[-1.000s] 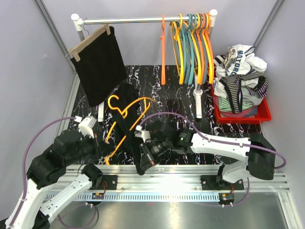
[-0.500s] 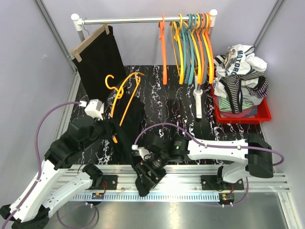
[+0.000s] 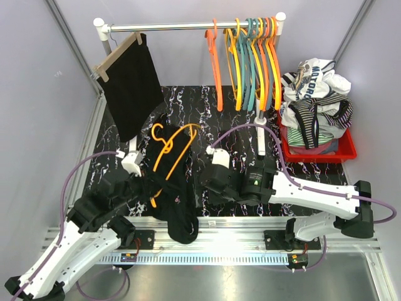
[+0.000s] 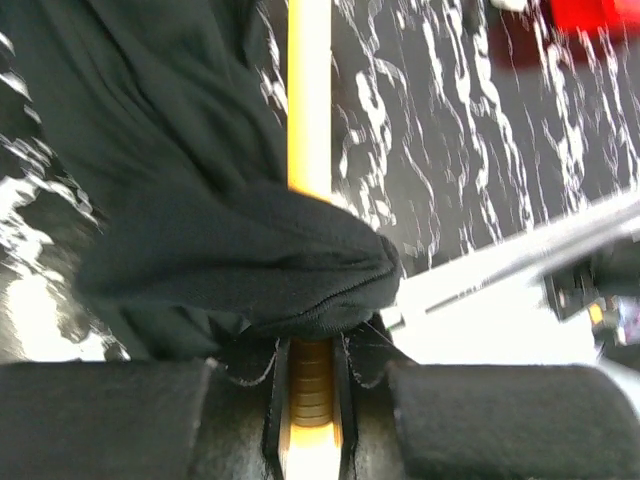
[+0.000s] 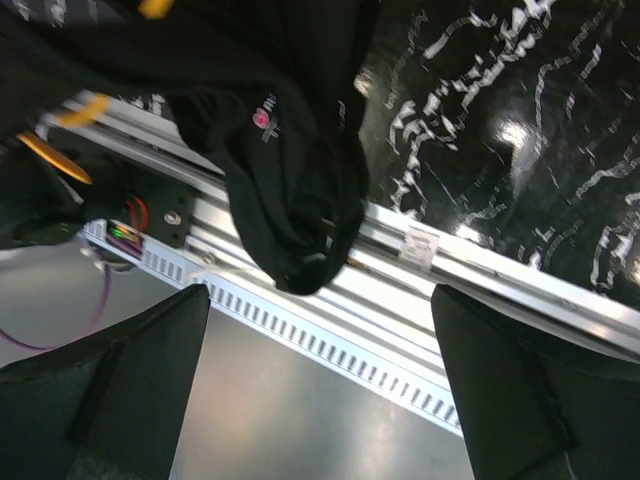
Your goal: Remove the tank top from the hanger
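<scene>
Take the aluminium rail (image 3: 250, 227) at the near edge of the table as your reference.

1. Left gripper (image 4: 308, 420): the jaws are clenched on a bar of the orange hanger (image 4: 308, 120). The clamp point lies just beyond the rail, toward its left end.
2. Hanger: in the top view the hanger (image 3: 172, 145) lies tilted beyond the rail, with its hook at the end farthest from the rail.
3. Tank top (image 3: 177, 204): the black garment is draped over the hanger and bunched against the left fingers. Its lower end crosses the rail and hangs over the rail's near side.
4. Right gripper (image 5: 318, 310): the jaws are released and spread wide, with nothing between the fingers (image 5: 130, 385). It hovers above the rail, just to the right of the tank top's hanging end, clear of the fabric.
</scene>
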Motion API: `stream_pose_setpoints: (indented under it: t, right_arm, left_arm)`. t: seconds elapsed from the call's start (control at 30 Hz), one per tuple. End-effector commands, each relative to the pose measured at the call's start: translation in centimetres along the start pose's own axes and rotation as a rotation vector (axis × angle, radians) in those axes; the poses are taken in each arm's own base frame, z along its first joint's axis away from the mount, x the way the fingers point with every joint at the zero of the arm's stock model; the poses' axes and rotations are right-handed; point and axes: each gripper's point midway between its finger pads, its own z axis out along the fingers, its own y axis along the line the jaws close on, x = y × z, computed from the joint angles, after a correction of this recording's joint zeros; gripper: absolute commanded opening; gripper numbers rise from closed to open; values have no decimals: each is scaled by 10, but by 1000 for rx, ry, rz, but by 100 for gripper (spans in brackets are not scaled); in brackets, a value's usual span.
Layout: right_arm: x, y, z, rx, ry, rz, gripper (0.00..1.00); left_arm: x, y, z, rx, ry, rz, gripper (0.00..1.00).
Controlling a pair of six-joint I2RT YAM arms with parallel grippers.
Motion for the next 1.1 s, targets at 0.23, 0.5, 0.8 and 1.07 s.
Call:
stream_pose_setpoints:
  t: [0.23, 0.5, 0.8, 1.07]
  right_arm:
    - [-88, 107, -4, -336, -179, 193, 100]
    - [-124, 148, 17, -351, -221, 402, 100]
    - [-123, 136, 52, -236, -239, 496, 85]
    - [-150, 134, 68, -327, -298, 539, 20]
  left_arm:
    - [-7, -41, -17, 177, 24, 30, 0]
    - [-15, -43, -23, 180, -10, 33, 0]
    - [-35, -54, -37, 204, -69, 44, 0]
    - [-30, -58, -39, 236, -52, 32, 0]
